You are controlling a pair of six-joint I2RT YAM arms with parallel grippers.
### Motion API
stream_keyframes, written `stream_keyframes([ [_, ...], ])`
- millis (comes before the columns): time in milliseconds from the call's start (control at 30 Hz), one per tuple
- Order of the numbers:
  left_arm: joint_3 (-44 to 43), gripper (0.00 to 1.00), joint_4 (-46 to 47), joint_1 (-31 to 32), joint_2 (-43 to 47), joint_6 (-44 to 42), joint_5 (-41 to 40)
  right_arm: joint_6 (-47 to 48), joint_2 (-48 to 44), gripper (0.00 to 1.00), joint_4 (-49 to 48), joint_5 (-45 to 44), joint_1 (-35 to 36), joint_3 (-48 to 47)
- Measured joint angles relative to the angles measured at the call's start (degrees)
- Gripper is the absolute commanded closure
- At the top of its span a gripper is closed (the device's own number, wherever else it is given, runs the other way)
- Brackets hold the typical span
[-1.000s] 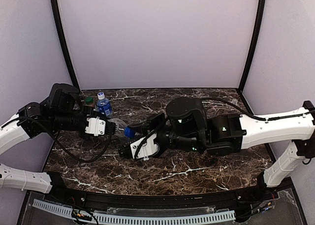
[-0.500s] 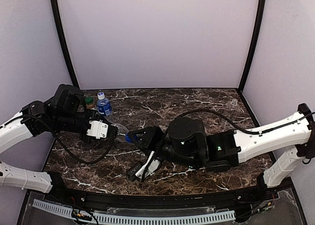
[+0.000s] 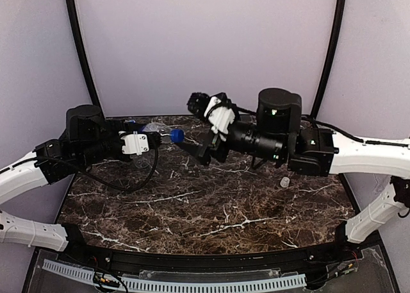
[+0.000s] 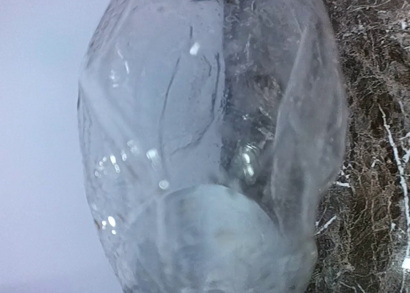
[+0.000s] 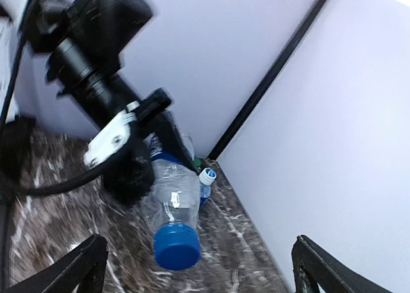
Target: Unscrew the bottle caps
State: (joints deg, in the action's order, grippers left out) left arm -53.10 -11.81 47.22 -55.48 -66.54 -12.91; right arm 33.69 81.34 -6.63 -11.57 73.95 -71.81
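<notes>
Bottle point(image 5: 172, 193) clamped in left jaws; right jaws spread wide.

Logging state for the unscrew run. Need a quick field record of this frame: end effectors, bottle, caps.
left end effector: shut on clear bottle, held sideways above table
right end effector: open, facing blue cap, apart from it
blue cap: on the bottle
loose cap: pale, on table, right side
</notes>
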Motion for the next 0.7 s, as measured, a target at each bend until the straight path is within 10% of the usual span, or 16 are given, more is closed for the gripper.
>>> stream_keyframes([
  [333, 1.90, 0.70, 9.46, 0.00, -0.33, -6.38, -6.32, -57.81, 5.53, 0.18, 5.22, 20.59, -12.26, -8.26],
  [700, 2.56, 0.70, 11.32, 0.00, -0.44, -7.82, -6.82, -70.25, 8.57, 0.60, 11.04, 24.44, -12.52, -10.08],
])
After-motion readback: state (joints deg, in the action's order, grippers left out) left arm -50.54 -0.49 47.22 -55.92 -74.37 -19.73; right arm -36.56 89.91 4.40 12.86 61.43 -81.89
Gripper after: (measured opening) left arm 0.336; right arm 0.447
